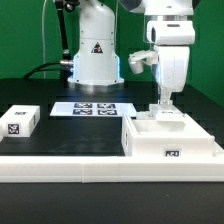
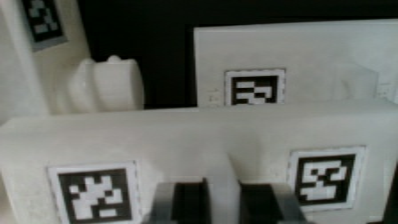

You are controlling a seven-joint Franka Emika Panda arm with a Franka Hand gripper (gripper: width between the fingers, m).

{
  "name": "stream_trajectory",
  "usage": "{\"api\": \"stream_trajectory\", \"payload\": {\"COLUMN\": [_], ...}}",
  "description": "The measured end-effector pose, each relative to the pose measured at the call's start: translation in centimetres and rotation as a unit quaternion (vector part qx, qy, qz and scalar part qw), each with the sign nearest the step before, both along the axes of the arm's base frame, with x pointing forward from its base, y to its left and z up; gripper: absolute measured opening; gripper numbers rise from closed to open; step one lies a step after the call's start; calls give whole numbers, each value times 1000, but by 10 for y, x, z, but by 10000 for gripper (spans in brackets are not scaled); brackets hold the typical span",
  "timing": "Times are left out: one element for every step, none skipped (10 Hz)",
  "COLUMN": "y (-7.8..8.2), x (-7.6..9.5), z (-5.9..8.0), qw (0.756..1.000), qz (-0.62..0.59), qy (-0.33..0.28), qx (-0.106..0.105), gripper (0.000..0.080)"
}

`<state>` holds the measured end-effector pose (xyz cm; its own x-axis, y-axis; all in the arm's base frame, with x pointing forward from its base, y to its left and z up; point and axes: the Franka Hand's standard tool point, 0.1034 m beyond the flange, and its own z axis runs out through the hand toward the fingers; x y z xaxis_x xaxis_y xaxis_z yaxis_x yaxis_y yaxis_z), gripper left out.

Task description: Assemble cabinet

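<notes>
gripper (image 1: 164,110) hangs at the large white plastic cabinet box (image 1: 150,150) — front corner of the black table (image 1: 80,130), exterior view's right — jaws narrow (gripping or not, cannot tell).

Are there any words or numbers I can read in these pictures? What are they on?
No words or numbers can be read.
Black triangle sticker on the robot base: too small to read.
Square black-and-white tags on the cabinet, the marker board and the small white block: patterns only, no text.

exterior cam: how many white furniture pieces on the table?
2. A small block at the exterior view's left, and the cabinet at its right, with the gripper at its back edge. More may be hidden inside.
</notes>
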<state>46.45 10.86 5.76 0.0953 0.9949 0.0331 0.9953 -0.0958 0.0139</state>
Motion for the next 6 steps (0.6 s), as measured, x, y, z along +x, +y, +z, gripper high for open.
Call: {"api": "stream_trajectory", "payload": {"y": [0, -1, -1, 0, 0, 0], "x": [4, 9, 13, 17, 21, 25], "z": [1, 2, 3, 4, 4, 4], "qw": [1000, 1000, 1000, 1000, 1000, 1000], "qz": [-1, -2, -3, -4, -2, 0], "qy": [1, 2, 0, -2, -1, -1], "qx": [-1, -1, -1, 0, 0, 0], "gripper": [71, 71, 71, 71, 71, 71]}}
